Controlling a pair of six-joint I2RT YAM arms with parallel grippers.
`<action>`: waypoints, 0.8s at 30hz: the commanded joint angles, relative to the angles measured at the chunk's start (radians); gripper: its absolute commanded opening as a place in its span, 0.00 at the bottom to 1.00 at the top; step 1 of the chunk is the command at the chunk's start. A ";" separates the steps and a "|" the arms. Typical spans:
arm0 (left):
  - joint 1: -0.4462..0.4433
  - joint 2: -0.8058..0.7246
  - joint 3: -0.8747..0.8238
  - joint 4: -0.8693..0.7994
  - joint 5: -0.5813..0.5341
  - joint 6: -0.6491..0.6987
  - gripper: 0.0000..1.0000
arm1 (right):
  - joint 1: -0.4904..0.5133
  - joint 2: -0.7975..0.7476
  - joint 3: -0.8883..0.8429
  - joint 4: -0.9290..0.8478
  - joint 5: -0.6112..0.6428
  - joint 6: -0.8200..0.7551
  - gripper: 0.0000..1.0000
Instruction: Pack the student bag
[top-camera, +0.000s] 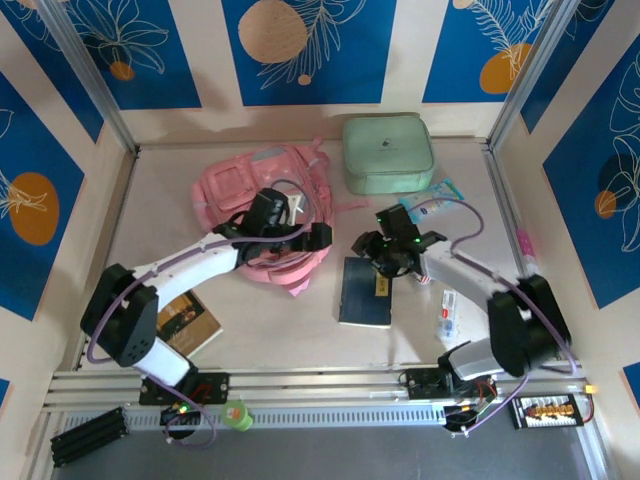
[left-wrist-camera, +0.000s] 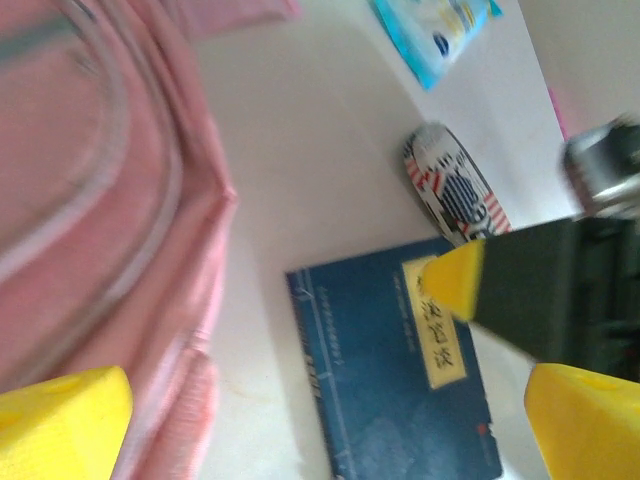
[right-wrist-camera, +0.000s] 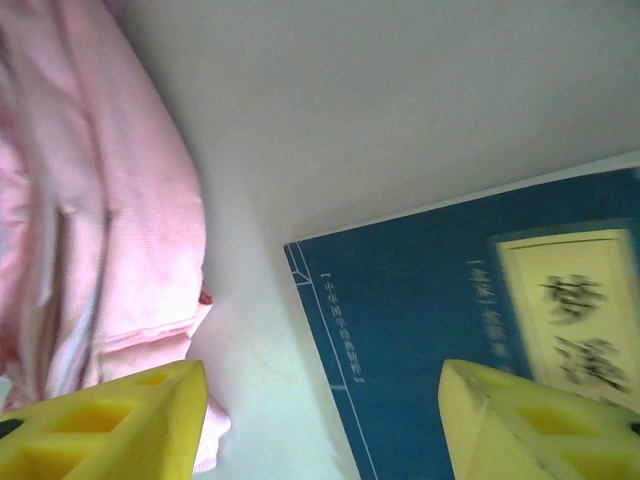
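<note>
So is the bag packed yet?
Not yet. Nothing looks packed: the blue book, green case and brown book lie on the table outside the bag. In hand: the right gripper hangs open over the blue book, holding nothing; the left gripper is open by the bag. All the packing is left.

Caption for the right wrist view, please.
Open right tool hangs over the corner of a blue book, beside the pink student bag.
</note>
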 joint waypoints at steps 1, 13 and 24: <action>-0.054 0.042 0.014 0.021 0.021 -0.067 1.00 | -0.040 -0.106 -0.034 -0.208 0.085 -0.141 0.60; -0.184 0.251 0.148 -0.052 0.001 -0.103 0.85 | -0.172 -0.144 -0.138 -0.239 -0.045 -0.319 0.40; -0.204 0.392 0.260 -0.201 -0.033 -0.111 0.71 | -0.177 0.001 -0.123 -0.190 -0.136 -0.396 0.33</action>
